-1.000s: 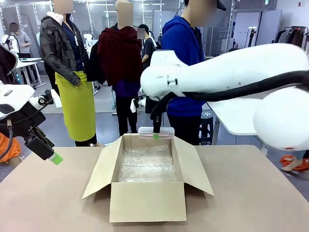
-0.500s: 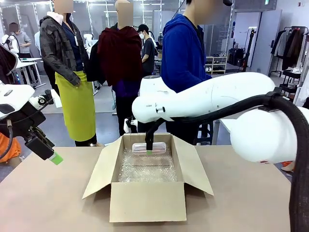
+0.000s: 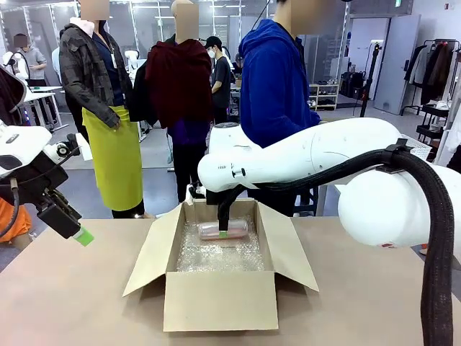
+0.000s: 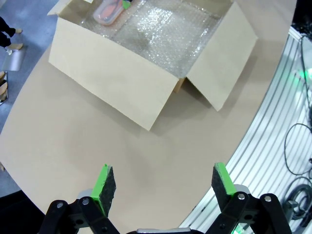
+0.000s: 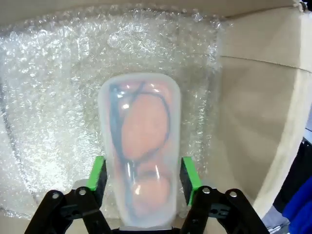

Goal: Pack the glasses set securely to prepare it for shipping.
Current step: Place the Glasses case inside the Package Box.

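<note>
Tan bench (image 3: 374,288) with open brown cardboard box (image 3: 220,303) lined with clear bubble wrap (image 3: 216,258); right gripper (image 5: 143,171) pinches translucent pale pink oblong glasses case (image 5: 139,122) by its long sides, low inside box's far end over the wrap; left gripper (image 4: 162,176) spread wide above bare bench left of box

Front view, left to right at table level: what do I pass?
Left claw → box's left flap → pink case → box's right flap.
</note>
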`<state>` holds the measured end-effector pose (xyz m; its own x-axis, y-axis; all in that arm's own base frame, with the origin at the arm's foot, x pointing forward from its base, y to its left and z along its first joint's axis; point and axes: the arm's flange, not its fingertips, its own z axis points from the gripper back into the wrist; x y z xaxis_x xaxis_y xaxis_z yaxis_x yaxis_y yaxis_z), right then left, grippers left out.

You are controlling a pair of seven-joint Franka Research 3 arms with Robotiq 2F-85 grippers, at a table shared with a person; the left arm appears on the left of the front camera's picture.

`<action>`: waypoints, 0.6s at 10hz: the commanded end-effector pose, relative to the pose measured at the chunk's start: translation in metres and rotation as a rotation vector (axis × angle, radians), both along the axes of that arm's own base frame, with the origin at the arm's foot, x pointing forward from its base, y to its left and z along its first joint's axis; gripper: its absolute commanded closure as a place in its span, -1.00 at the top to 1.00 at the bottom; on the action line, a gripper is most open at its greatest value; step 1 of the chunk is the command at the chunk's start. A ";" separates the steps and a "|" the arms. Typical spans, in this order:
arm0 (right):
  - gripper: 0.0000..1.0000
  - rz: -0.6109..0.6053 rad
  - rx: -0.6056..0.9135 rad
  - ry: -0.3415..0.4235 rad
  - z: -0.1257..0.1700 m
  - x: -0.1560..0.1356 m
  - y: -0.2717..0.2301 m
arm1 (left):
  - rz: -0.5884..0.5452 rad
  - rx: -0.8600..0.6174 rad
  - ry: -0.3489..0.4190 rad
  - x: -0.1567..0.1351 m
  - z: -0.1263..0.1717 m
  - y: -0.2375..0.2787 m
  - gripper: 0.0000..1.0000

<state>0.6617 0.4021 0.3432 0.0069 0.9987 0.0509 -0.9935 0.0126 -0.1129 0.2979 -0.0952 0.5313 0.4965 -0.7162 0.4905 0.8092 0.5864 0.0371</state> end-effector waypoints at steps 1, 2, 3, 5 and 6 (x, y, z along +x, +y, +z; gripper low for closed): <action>1.00 0.010 -0.006 -0.003 0.011 0.004 0.005 | -0.003 -0.013 -0.004 0.001 0.001 0.001 1.00; 1.00 0.006 -0.006 0.005 0.012 0.004 0.005 | -0.003 -0.013 -0.004 0.001 0.001 0.001 1.00; 1.00 0.010 -0.006 0.003 0.013 0.003 0.005 | -0.003 -0.013 -0.004 0.001 0.001 0.001 1.00; 1.00 -0.002 0.004 -0.007 0.008 0.002 0.000 | -0.003 -0.013 -0.004 0.001 0.001 0.001 1.00; 1.00 -0.002 0.004 -0.007 0.008 0.002 0.000 | -0.003 -0.013 -0.004 0.001 0.001 0.001 1.00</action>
<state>0.6635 0.4009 0.3506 0.0100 0.9986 0.0515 -0.9933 0.0159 -0.1142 0.2979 -0.0952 0.5313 0.4965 -0.7162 0.4905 0.8092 0.5864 0.0371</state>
